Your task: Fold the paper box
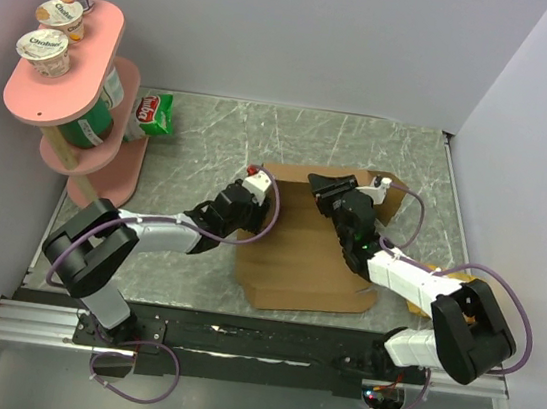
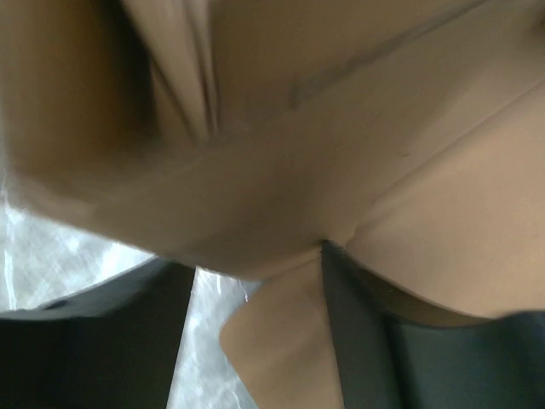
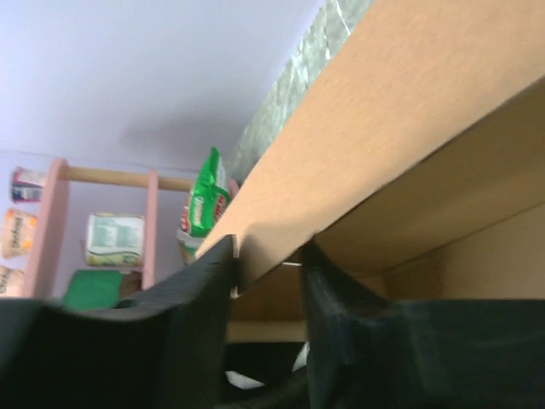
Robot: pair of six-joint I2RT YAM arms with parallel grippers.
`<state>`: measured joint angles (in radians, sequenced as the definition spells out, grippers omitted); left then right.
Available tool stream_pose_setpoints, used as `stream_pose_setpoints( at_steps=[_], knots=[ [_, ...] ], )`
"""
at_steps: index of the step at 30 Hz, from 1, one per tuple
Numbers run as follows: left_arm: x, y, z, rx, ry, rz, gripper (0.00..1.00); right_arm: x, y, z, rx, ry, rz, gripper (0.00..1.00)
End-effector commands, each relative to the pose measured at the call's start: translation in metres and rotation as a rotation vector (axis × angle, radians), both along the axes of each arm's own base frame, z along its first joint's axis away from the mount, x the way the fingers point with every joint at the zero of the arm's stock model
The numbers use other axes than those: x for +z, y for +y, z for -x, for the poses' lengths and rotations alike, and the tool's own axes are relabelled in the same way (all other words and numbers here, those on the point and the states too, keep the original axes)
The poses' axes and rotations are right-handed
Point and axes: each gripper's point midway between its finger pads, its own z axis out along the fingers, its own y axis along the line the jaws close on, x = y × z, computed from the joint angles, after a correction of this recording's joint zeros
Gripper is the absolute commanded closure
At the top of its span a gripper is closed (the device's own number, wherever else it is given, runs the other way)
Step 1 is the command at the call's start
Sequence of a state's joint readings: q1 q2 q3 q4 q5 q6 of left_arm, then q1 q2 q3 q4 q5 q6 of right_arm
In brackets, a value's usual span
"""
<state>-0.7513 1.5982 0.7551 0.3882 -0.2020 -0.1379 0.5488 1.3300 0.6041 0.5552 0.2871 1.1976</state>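
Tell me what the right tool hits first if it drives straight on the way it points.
The paper box: a cardboard edge sits in the right tool, between its fingers, so any advance would likely press straight into that panel. What lies beyond it is hidden.
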Motion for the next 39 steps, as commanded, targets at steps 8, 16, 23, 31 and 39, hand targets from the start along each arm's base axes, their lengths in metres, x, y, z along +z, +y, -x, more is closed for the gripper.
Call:
stream_pose_setpoints(
  at_steps=[8, 16, 23, 31, 39],
  knots=[
    [-0.023, 0.017, -0.007, 0.157, 0.016, 0.018, 0.22, 0.016, -0.01, -0.004, -0.08, -0.042, -0.046, 0.69],
    [-0.01, -0.008, -0.018, 0.109, -0.025, 0.103, 0.26, 0.019, -0.006, -0.001, -0.05, -0.056, -0.047, 0.7],
    [-0.014, -0.026, -0.028, 0.087, -0.024, 0.128, 0.37, 0.016, -0.003, 0.0, -0.039, -0.055, -0.048, 0.7],
    [-0.014, -0.015, -0.045, 0.246, -0.039, 0.132, 0.41, 0.02, 0.001, 0.001, -0.028, -0.063, -0.051, 0.7],
    [-0.026, 0.009, -0.057, 0.44, -0.047, 0.122, 0.7, 0.02, -0.003, 0.004, -0.036, -0.07, -0.046, 0.69]
  ],
)
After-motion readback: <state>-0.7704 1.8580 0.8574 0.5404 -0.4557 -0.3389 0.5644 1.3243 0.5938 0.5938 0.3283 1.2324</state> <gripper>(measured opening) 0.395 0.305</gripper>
